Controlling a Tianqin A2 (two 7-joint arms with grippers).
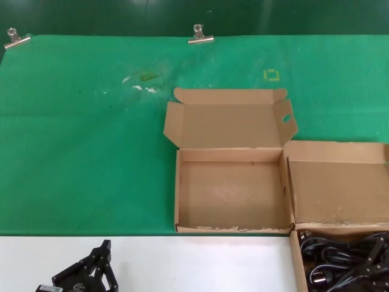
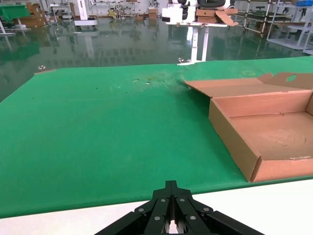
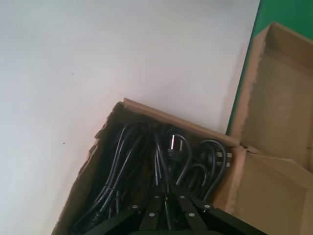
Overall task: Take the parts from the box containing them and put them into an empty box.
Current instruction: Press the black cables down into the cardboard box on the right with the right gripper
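Black power cords (image 3: 161,166) in the cardboard box (image 3: 146,115), right hand (image 3: 166,215) above.

Black power cords (image 3: 146,166) fill one plain brown box (image 3: 117,117); the empty box (image 1: 231,194) is brown on a green mat (image 1: 85,152).

A white table (image 1: 200,261) carries a green mat (image 1: 85,152) over its far part, held at the far edge by two metal clips (image 1: 200,35). On the mat lies the empty box (image 1: 231,228), lid open; just beside it the box containing them (image 1: 295,258) straddles mat and bare white surface.
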